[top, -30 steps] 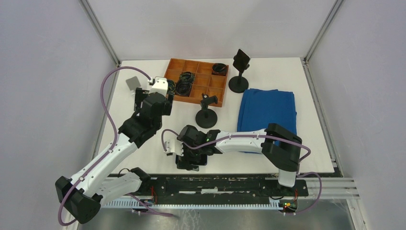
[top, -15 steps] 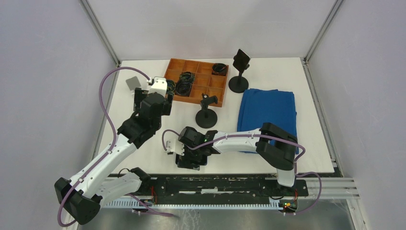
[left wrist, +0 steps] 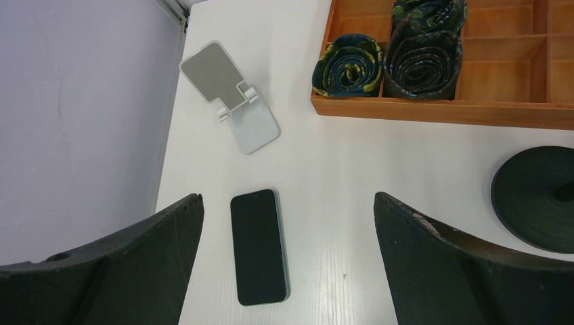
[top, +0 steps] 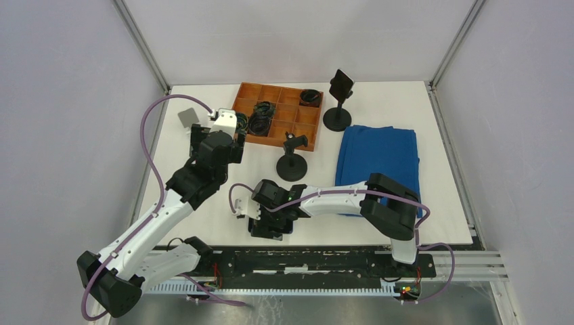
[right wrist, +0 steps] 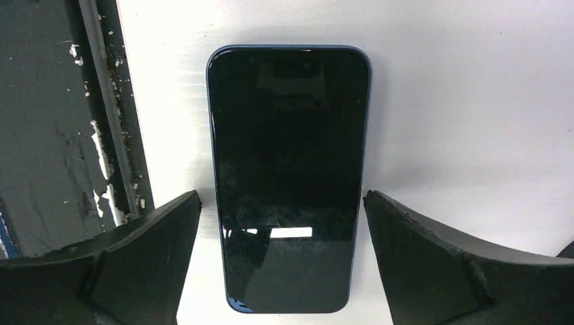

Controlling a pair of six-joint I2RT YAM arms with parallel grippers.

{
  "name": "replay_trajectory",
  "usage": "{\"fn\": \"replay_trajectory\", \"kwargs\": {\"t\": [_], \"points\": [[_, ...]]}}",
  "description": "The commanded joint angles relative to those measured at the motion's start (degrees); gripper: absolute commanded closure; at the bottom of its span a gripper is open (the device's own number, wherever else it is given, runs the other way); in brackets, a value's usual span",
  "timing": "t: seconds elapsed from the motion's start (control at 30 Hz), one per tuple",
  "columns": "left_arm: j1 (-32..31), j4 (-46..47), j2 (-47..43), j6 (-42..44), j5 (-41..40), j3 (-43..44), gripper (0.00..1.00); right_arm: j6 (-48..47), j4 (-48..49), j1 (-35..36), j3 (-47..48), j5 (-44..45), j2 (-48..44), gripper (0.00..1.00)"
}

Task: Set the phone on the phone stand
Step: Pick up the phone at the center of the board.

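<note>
Right gripper (right wrist: 281, 206) hangs spread wide over the phone (right wrist: 288, 176), with one finger (right wrist: 142, 257) beside each long edge, and neither seems to touch it. Compared with one second before, the gripper is almost at the same place. The elbow of the right arm has moved a little toward the left arm, the gripper has gone down a little, and the jaws stand as wide as they did. I judge this to be the start of a grasp and not just a small correction of the aim. The phone lies flat, screen up, on the bench (right wrist: 467, 101), and nothing is lifted yet.

Left gripper (left wrist: 288, 203) is also spread wide and holds nothing, and this arm has not moved in the last second. Below it a second phone (left wrist: 258, 247) lies flat on the near side of the white phone stand (left wrist: 230, 95), close to it but apart. The phone under the right gripper is well apart from the phone stand, at the near edge of the bench and to the robot's right of the stand. A wooden tray (left wrist: 440, 112) with rolled bands sits to the right of the phone stand.

So the task is probably only at its beginning. The jaws are already down and must next close on the thin long edges, then carry the phone far to the phone stand.
</note>
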Motion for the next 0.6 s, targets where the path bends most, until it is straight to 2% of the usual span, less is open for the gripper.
{"fn": "replay_trajectory", "kwargs": {"t": [0.0, 0.1, 0.27, 0.43, 0.57], "points": [[0.23, 2.23, -1.26, 0.29, 0.12, 0.38, 0.0, -0.79, -0.7, 0.02, 1.7, 2.07, 2.0, 0.06], [0.25, 2.26, -1.34, 0.26, 0.21, 0.38, 0.0, -1.01, -1.17, -0.16, 1.83, 1.82, 2.16, 0.13], [0.27, 2.26, -1.43, 0.26, 0.33, 0.38, 0.0, -1.01, -1.65, -1.21, 1.96, 1.47, 1.96, 0.35], [0.26, 2.32, -1.48, 0.26, 0.43, 0.3, 0.0, -1.45, -1.84, -2.45, 1.88, 1.25, 1.21, 0.48], [0.2, 2.5, -1.47, 0.08, 0.88, 0.21, 0.0, -1.8, -1.38, -3.63, 1.2, 0.53, -0.63, 0.52]]}}
